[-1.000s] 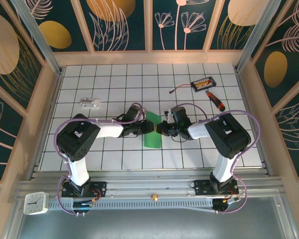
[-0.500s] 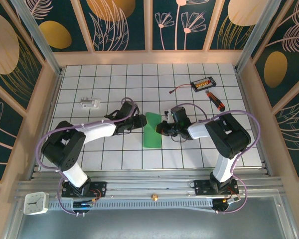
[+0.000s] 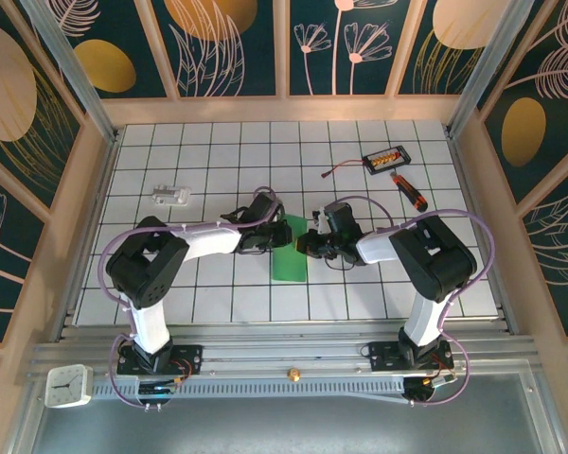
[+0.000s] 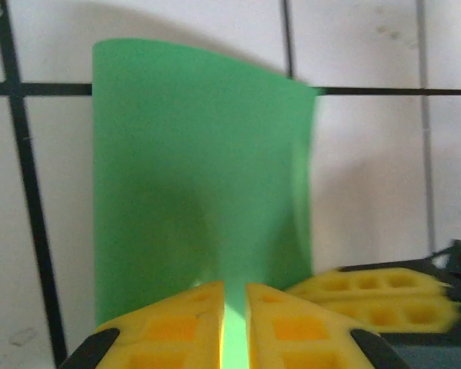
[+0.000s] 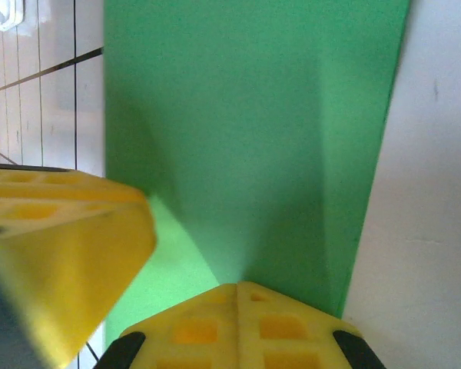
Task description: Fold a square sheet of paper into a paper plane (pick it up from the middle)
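The square sheet of paper (image 3: 290, 262), bright green and folded to a narrow strip, lies at mid-table. My left gripper (image 3: 282, 235) is at its upper left edge; in the left wrist view its jaws (image 4: 234, 307) stand almost together with green paper (image 4: 200, 169) in the thin slot between them. From the other side, my right gripper (image 3: 308, 242) meets the strip's right edge. Its yellow fingertips (image 5: 238, 296) are pressed fully together at the paper (image 5: 246, 115), which rises from them in a shaded ridge. Each wrist view also catches the other gripper's yellow finger close by.
A small black box with orange parts (image 3: 386, 158) and a black-and-orange screwdriver (image 3: 410, 191) lie at the back right. A small white part (image 3: 170, 196) sits at the back left. Wooden walls ring the tiled table (image 3: 390, 296).
My left gripper drew back to the left, then came back to the paper's left edge a little higher, with its jaws closer together. The right gripper stayed shut in place.
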Controlling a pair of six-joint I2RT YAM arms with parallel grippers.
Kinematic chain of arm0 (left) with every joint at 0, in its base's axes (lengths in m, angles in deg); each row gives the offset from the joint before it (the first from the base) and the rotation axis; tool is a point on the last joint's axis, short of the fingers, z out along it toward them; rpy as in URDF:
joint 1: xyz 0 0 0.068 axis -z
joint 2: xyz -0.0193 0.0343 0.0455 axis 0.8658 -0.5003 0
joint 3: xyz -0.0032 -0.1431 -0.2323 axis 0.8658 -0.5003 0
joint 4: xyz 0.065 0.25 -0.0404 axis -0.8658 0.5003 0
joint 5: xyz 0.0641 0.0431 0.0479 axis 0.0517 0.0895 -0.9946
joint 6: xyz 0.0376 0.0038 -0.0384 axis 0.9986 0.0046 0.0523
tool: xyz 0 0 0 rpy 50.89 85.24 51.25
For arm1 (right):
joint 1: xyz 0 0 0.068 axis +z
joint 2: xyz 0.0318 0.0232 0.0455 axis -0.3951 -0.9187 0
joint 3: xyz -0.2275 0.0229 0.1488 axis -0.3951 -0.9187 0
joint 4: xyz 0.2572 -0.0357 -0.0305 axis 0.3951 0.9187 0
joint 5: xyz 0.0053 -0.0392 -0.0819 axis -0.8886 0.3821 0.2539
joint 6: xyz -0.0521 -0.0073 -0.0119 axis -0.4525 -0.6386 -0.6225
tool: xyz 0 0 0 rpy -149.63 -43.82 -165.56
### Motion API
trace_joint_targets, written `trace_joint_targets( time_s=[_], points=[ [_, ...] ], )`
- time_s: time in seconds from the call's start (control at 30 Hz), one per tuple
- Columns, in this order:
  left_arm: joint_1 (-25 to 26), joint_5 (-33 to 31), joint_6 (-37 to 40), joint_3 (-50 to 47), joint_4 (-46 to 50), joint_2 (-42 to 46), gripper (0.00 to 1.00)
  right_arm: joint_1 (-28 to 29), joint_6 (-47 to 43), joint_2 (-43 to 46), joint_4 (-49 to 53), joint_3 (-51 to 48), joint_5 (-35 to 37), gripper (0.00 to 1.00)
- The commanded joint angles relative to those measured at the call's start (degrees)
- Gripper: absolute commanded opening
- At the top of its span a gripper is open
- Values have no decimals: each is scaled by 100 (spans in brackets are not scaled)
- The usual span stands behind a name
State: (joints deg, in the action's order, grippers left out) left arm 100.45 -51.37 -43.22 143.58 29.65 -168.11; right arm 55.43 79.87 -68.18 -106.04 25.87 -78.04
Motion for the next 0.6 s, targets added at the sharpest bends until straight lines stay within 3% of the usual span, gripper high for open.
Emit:
trace_joint_targets(
  time_s=[0.0, 0.27, 0.43, 0.57],
  points=[
    [-134, -315, 106, -151, 139, -98, 14, 16, -45, -247, 820, -160, 760, 0],
    [-282, -288, 93, -461, -98, 166, 17, 19, -53, -262, 860, -178, 787, 0],
    [-284, 236, 9, -362, -531, 362, 24, 13, -63, -245, 878, -161, 788, 0],
    [-285, 351, 114, -24, -455, 49, 24, 17, -59, -248, 861, -152, 780, 0]
  ],
)
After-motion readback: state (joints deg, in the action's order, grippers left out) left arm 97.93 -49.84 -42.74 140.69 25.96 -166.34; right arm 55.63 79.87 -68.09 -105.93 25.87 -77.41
